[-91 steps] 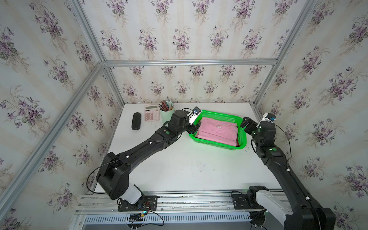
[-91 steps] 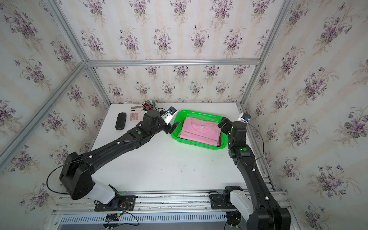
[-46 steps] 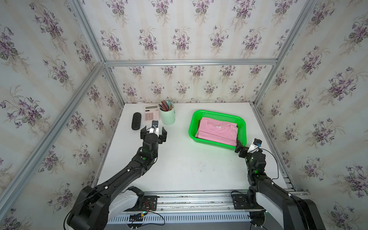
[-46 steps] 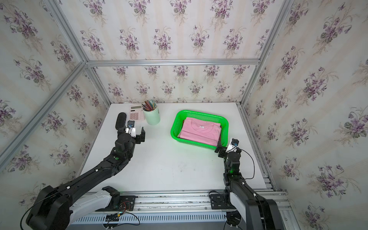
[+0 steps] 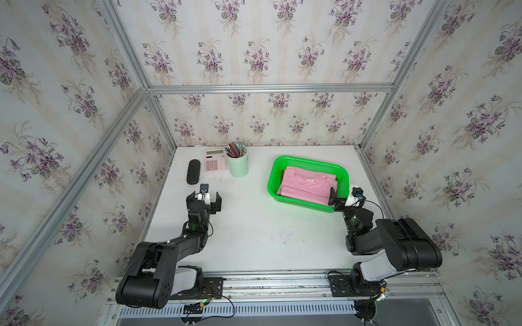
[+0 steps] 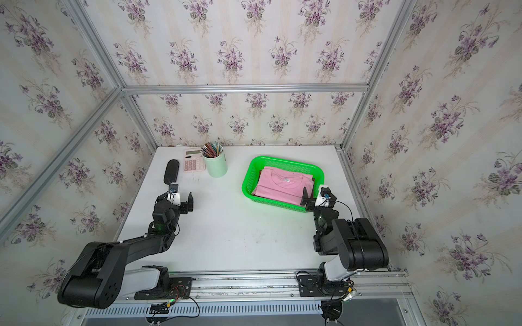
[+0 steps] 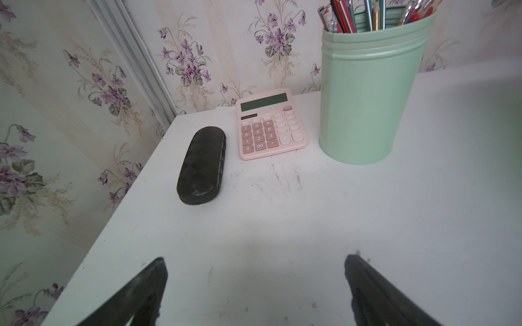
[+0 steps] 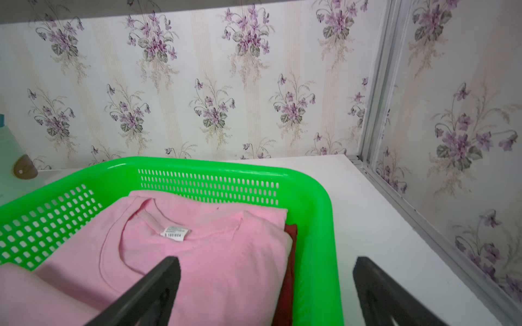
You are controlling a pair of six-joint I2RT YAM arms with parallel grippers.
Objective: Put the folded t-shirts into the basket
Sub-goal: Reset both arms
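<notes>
Since no shirt lies on the bare table (image 5: 268,231), loading looks finished. Basket (image 5: 271,180) sits right of centre in both top views. The pink t-shirt (image 5: 308,185) is on top with a dark red t-shirt (image 8: 290,251) edge under it; a yellow one is not visible, presumably buried.

Right gripper (image 8: 265,261): jaws spread, empty, at the basket's lower right corner. Left gripper (image 7: 255,261): jaws spread, empty, left of centre, short of glasses case (image 7: 202,165), calculator (image 7: 271,124) and pencil cup (image 7: 367,93). Both arms are folded, probably to stay clear of the load.
</notes>
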